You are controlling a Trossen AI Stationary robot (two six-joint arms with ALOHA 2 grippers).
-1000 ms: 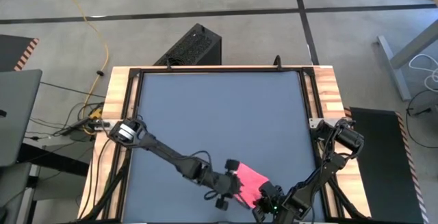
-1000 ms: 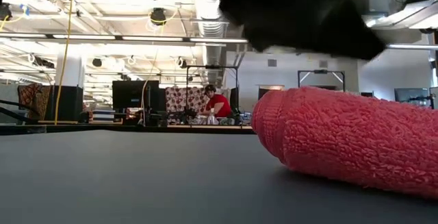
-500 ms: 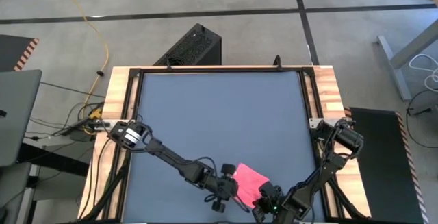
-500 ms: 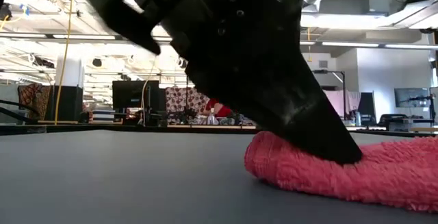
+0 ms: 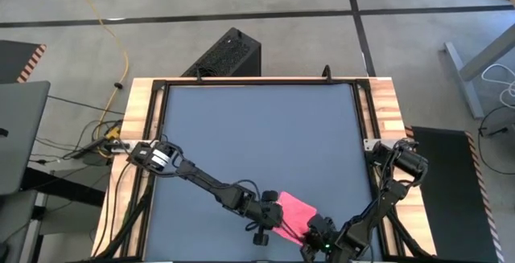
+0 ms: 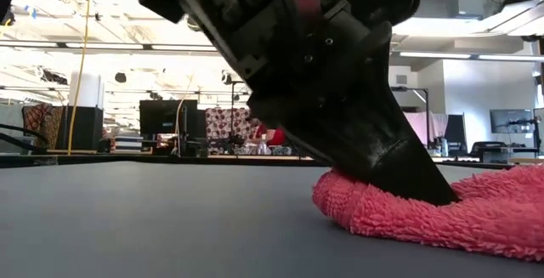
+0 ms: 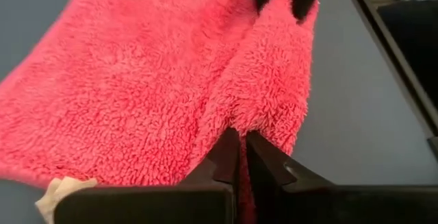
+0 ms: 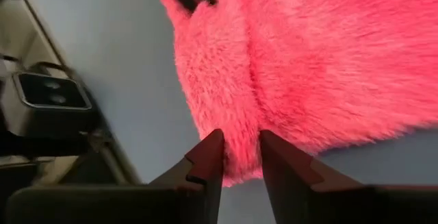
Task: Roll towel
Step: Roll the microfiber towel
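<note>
The pink towel [image 5: 296, 211] lies bunched on the dark grey tabletop [image 5: 257, 134] near the near edge, right of the middle. A raised ridge runs along it, and a flatter part spreads to one side [image 7: 123, 80]. A pale tag [image 7: 65, 190] shows at one corner. My left gripper [image 5: 273, 221] stands at the towel's left end and is shut on the ridge [image 7: 241, 148]. My right gripper [image 5: 312, 232] stands at the towel's near right end and is opening around the same ridge [image 8: 238, 157]. The low view shows a dark gripper [image 6: 425, 189] down on the towel [image 6: 476, 214]. My left gripper pinches the raised ridge of the towel at its left end [image 7: 256, 111] between its two fingers, which slant down from the table's left. The fold holds several layers. The towel rests on the table. My right gripper has the other end of that ridge [image 8: 239, 121] between its two opening fingers, coming from the table's near right side. The fingers point along the ridge. The towel lies on the table below them.
The table's near edge and its black frame rail [image 8: 48, 101] lie close to the right gripper. The wooden side rails [image 5: 141, 134] bound the tabletop. The far part of the tabletop [image 5: 257, 118] is bare. A person sits far off in the room [image 6: 272, 132].
My left gripper has gone down onto the towel's left end. The towel's end, which stood as a thick round roll, now lies flattened and bunched under the fingers. My right gripper has kept its place.
</note>
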